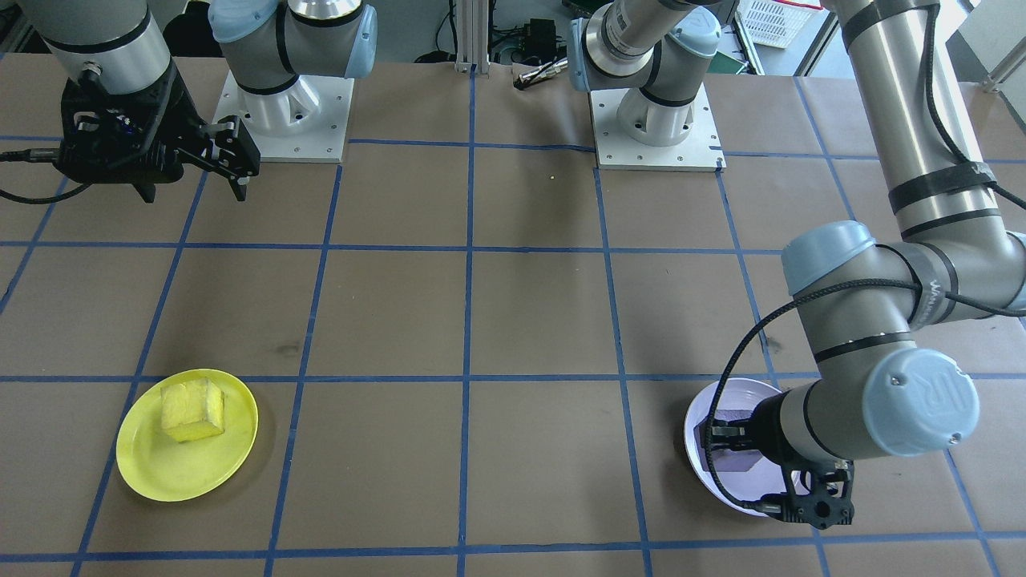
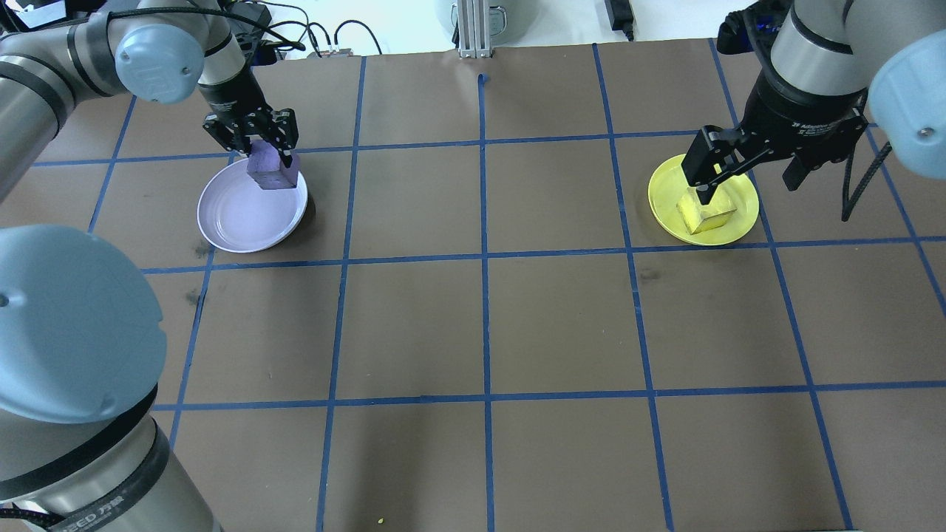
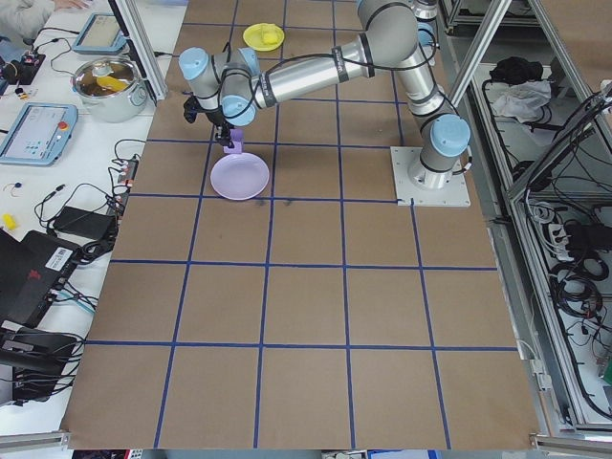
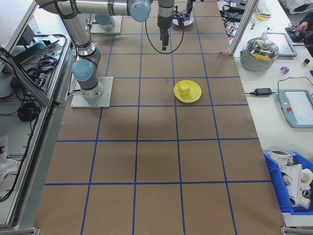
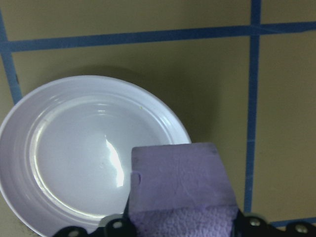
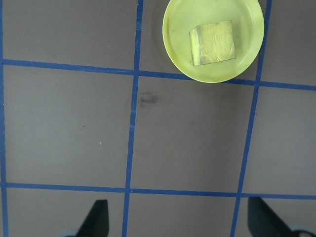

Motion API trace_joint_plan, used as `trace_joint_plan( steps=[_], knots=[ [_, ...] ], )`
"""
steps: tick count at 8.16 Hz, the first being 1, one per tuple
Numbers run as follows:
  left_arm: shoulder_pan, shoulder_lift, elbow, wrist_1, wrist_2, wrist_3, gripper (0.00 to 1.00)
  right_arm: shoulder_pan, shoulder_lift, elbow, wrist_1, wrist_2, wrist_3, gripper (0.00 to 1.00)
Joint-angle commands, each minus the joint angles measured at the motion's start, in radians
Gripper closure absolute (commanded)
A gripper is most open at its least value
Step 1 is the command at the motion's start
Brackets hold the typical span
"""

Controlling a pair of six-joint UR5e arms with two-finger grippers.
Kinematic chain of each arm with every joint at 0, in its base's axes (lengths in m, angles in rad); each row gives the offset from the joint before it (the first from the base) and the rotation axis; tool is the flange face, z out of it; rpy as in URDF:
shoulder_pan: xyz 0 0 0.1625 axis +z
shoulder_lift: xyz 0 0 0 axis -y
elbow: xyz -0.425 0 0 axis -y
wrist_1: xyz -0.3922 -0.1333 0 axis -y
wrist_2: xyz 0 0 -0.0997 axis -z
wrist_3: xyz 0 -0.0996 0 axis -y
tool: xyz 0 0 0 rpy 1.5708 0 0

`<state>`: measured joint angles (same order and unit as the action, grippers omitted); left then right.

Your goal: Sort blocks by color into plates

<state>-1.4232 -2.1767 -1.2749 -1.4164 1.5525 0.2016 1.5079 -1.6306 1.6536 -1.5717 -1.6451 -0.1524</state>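
Left wrist-mounted view shows left pincer [image 5: 182, 229] clamping purple block [image 5: 180, 185]; right pincer [image 6: 177, 222] spread, empty.

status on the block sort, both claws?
Left claw shut on purple block, held over lavender plate's rim. Right claw open, empty, pulled back high. Yellow block sits in yellow plate. Nothing in the way.

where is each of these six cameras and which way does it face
Front-facing: across the table, facing both arm bases.
Overhead: behind the robot, looking down; left gripper holds the purple block.
Exterior left: table end, left arm near.
Exterior right: other end, right arm near.
Left wrist: down at the lavender plate.
Right wrist: high, looking down at the yellow block.
Shared by both ends: the yellow plate.
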Motion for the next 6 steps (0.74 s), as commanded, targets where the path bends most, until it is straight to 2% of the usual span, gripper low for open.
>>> trace_joint_plan(
  steps=[1,5,6],
  knots=[
    [0.081,-0.015,0.003,0.005,0.07,0.068,0.82,0.0,0.0,0.0,-0.001,-0.001,0.001,0.0],
    [0.096,-0.052,0.0,0.004,0.064,0.091,0.8,0.0,0.002,0.0,-0.002,-0.001,0.001,0.0],
    [0.095,-0.07,0.002,0.005,0.061,0.088,0.64,0.0,0.002,0.0,-0.001,-0.001,0.002,0.0]
  ],
)
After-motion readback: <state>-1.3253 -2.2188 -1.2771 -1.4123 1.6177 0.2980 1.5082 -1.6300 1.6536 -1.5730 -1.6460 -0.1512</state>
